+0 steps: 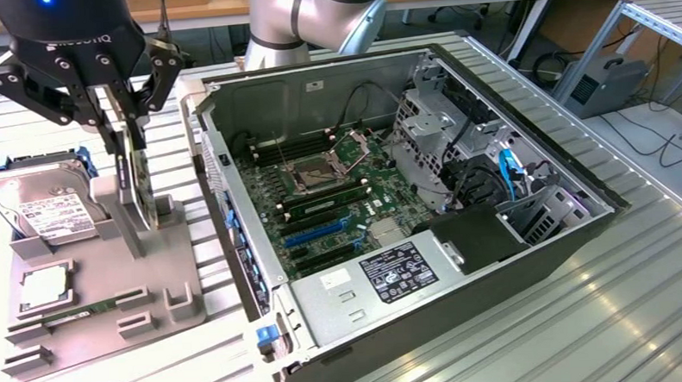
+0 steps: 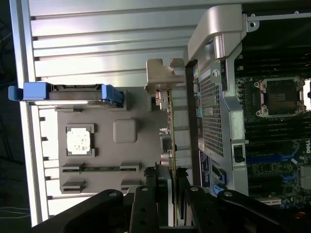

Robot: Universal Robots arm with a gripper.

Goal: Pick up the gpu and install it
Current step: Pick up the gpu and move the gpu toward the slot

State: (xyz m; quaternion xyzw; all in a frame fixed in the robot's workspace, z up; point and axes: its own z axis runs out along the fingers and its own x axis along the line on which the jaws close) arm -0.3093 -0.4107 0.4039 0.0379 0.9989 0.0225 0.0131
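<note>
**Robot pincer clenched on graphics card beside an open computer**

A black robot pincer (image 1: 123,123) (image 2: 167,191), carried on a silver-grey arm (image 1: 310,20), hangs over the gpu (image 1: 140,195) (image 2: 171,141). The gpu is a thin dark circuit card held upright in the air above a grey moulded parts holder (image 1: 102,262) (image 2: 102,111). The pincer is down at the card's top edge, with the card running between its two sides. It is clenched on the card. The card's lower edge is clear of the holder. In the wrist view its silvery metal end bracket (image 2: 163,77) is at the end away from the pincer.

The holder lies on a ribbed aluminium worktop (image 1: 623,317) (image 2: 97,48), just beside an open grey computer case (image 1: 302,93) (image 2: 214,97) and on the exterior view's left of it. A green motherboard (image 1: 331,209) (image 2: 277,131) lies exposed inside the case.

In the holder are a silver boxy hard drive with a white label and blue side rails (image 1: 45,212) (image 2: 68,93), a square silver processor chip (image 1: 44,288) (image 2: 78,141) and a narrow green memory stick (image 1: 81,312) (image 2: 99,168). All three are apart from the card.
</note>
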